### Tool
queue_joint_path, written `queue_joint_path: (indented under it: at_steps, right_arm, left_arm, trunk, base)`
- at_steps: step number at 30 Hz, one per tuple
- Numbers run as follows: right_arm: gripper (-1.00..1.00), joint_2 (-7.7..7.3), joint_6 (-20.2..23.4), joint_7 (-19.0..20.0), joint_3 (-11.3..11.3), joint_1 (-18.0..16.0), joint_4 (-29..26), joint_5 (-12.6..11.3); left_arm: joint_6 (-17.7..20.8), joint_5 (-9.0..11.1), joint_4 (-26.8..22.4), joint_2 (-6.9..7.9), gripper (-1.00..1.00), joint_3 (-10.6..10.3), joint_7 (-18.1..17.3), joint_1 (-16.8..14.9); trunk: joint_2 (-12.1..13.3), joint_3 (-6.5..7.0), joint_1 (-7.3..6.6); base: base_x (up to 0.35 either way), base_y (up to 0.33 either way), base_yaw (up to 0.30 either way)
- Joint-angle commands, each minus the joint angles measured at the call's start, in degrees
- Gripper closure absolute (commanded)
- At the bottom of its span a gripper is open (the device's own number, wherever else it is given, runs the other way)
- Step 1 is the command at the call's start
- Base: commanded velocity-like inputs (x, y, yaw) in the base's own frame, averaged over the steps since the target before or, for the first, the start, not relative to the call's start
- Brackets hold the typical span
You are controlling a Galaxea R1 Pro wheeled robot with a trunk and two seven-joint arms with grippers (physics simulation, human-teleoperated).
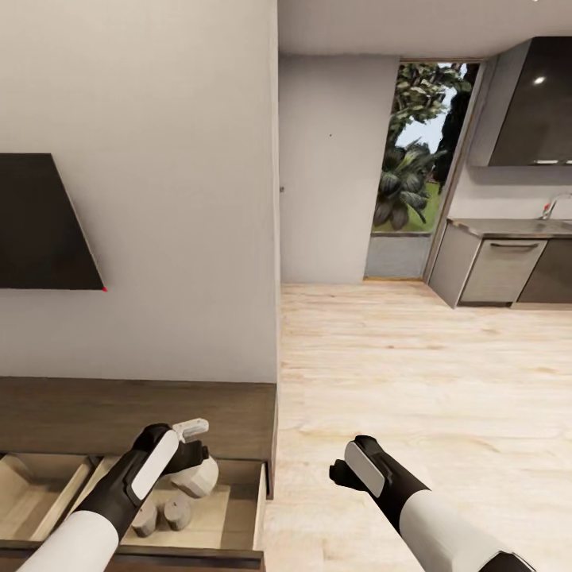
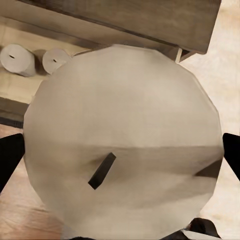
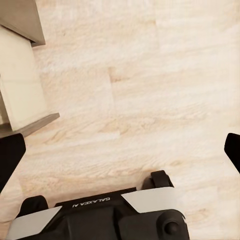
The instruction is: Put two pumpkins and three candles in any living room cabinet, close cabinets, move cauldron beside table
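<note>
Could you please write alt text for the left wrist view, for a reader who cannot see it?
A pale grey-white candle, seen end-on with its dark wick, sits between the left gripper's black fingers above the open drawer of the dark-brown cabinet. Two more candles stand upright on the drawer's light wood floor, with pale plank flooring beyond.

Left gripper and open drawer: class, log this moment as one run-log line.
left gripper: shut on candle, above open drawer | two candles in drawer | right gripper: open, over floor
</note>
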Motion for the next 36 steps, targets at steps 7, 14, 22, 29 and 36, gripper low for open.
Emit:
queue_joint_path:
  at_steps: [7,14,22,29,36]
  right_arm:
    - [-1.0,-0.09,0.1,-0.5,0.4,-0.1,-0.1,-0.6]
    - [-1.0,-0.01,0.1,-0.5,0.4,-0.1,-0.1,-0.6]
    - [-1.0,0.09,0.0,-0.3,0.4,-0.1,-0.1,-0.6]
    - [-1.0,-0.1,-0.1,2.5,0.1,-0.1,-0.9,-0.7]
    - [-1.0,-0.28,-0.2,7.0,0.2,-0.1,-1.0,-0.3]
  left_arm:
    - [-2.8,0.8,5.5,0.0,1.0,-0.5,3.4,-0.1]
    - [-4.3,0.3,5.9,-1.9,1.0,-0.5,3.5,-0.1]
    - [-8.9,0.2,6.5,-2.81,1.0,-2.3,3.7,-0.1]
    - [-9.2,-0.6,6.7,-3.71,1.0,-2.6,3.7,-0.1]
    - [-12.3,-1.9,9.6,-4.5,1.0,-2.7,3.7,-0.1]
  trunk:
    - [-0.1,-0.09,0.02]
    - [-0.1,-0.09,0.02]
    - [-0.1,-0.09,0.02]
    - [-2.5,-1.17,1.34]
    - [-5.3,-2.43,2.88]
  base:
    - [0.007,-0.003,0.0]
    - [0.0,0.0,0.0]
    - [0.0,0.0,0.0]
    - [0.0,0.0,0.0]
    - [0.0,0.0,0.0]
